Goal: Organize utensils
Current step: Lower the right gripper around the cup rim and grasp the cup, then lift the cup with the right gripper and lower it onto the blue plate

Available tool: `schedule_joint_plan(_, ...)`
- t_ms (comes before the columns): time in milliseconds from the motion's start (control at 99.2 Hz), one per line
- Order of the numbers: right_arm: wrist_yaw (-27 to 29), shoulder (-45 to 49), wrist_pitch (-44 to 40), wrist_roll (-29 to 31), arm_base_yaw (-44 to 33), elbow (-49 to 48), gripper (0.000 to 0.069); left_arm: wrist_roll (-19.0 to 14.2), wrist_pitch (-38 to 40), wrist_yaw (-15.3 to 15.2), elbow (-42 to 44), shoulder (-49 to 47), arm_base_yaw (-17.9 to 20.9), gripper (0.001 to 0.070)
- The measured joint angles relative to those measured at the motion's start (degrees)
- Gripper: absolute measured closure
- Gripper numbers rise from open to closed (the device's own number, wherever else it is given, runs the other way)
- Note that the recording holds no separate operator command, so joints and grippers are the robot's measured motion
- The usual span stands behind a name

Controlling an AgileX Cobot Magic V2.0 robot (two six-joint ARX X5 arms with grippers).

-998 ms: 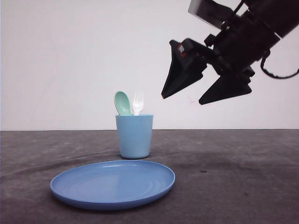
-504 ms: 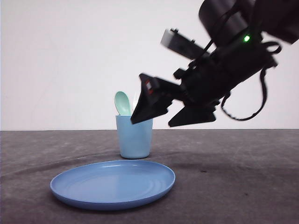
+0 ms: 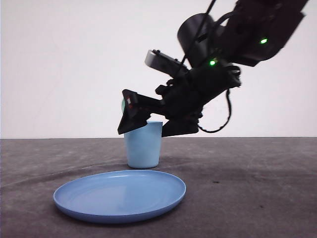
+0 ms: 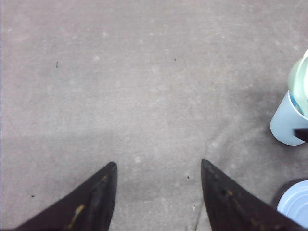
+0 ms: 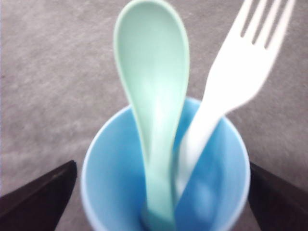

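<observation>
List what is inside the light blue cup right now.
The cup holds a mint-green spoon and a white fork, both standing handle-down. Their handle ends at the bottom are blurred; nothing else shows inside.

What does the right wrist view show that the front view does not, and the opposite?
Right wrist view alone: the mint-green spoon and the white fork standing inside the cup, handles down, with the open right tool spread on both sides of the cup.

Front view alone: the blue plate lying before the cup, and the right arm reaching down over the cup and covering the utensils.

Both: the light blue cup, the right tool and the gray table.
</observation>
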Motion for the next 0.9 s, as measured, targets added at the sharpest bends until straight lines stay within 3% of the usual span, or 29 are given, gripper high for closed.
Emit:
schedule_joint_plan(192, 0.2, 0.8, -1.4, 0.0, 0.0, 2.1, 0.0018, 0.0, 0.0, 0.0, 0.0, 0.0, 0.0, 0.0379)
schedule_joint_plan(343, 0.3, 0.8, -2.0, -0.2, 0.0, 2.1, 0.0170, 0.0, 0.0, 0.0, 0.0, 0.0, 0.0, 0.0379)
schedule_joint_plan(413, 0.3, 0.8, -2.2, -0.5, 0.0, 2.1, 0.0199, 0.0, 0.0, 0.0, 0.0, 0.0, 0.0, 0.0379)
schedule_joint_plan(897, 0.5, -5.0, -6.8, -3.2, 0.4, 2.2, 0.0226, 0.0, 0.0, 0.0, 0.0, 0.0, 0.0, 0.0379)
